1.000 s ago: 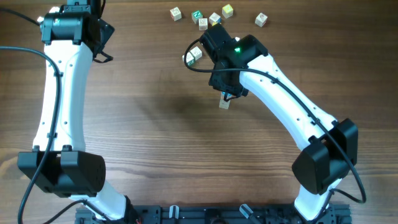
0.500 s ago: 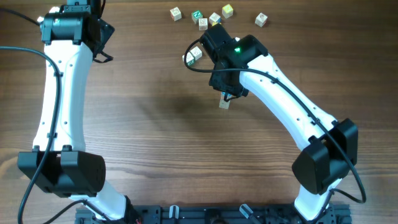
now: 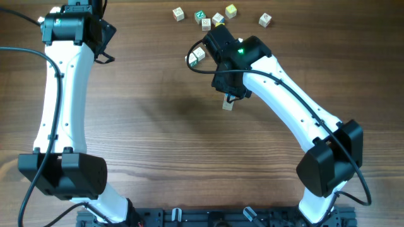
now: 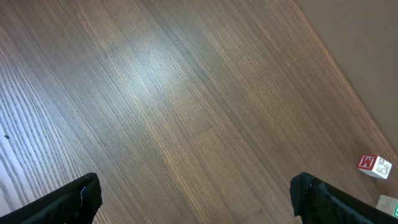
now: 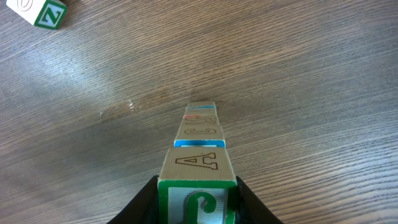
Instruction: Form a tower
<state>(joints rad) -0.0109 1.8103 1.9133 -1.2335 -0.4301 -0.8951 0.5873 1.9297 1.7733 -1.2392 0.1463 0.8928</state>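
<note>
Because the overhead camera looks straight down its length, the tower (image 3: 228, 105) shows there only as a small pale square poking out beneath the right arm's wrist, near the middle of the table (image 3: 158, 126). Its long axis is vertical: it stands upright on the wood, and the right wrist view looks down along it from the top cube at the lower edge of the frame to its foot further up the frame. The top cube shows an outlined A on its upper face and a green-bordered pale face with a green C toward the camera; below it come a blue edge and a reddish one, though how many cubes are stacked cannot be told.

The right gripper (image 5: 197, 204) is narrowed onto that top cube, one dark finger (image 5: 144, 202) on each side of it. The left gripper (image 4: 196, 202) is spread wide with nothing between its tips, over bare wood at the far left.

The table is brown laminate with a clear wood grain and soft glare. Loose cubes (image 3: 218, 19) lie scattered along the far edge, well apart from the stack, and two more (image 3: 198, 55) sit just beside the right arm. A green N cube (image 5: 43, 12) lies off to one side of the stack. A red M cube (image 4: 375, 165) rests near the table's edge, beyond which is a plain dull brown surface (image 4: 367, 50).
</note>
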